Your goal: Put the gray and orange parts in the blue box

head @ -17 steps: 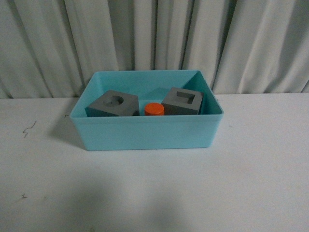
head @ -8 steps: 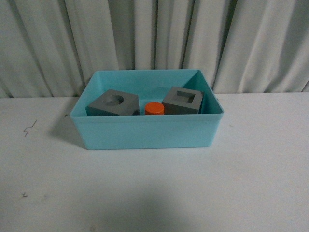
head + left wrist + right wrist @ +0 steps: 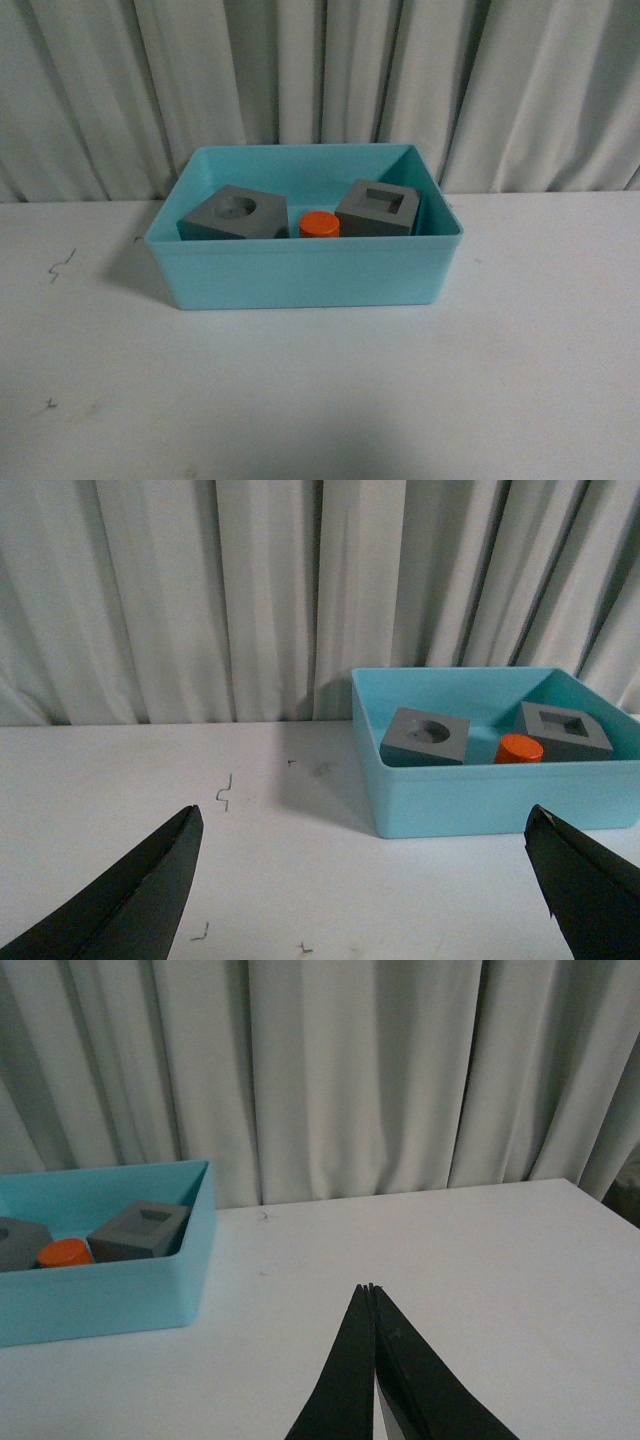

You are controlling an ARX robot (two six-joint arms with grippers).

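The blue box stands on the white table at the middle back. Inside it lie the gray cube with a round recess on the left, the orange cylinder in the middle and the gray cube with a square recess on the right. Neither arm shows in the front view. My left gripper is open and empty, over bare table short of the box. My right gripper is shut and empty, over the table to the right of the box.
A pale pleated curtain hangs right behind the table. Small dark scuff marks lie on the table left of the box. The table's right edge shows in the right wrist view.
A shadow on the table in front of the box is still there. The box and the parts have not moved.
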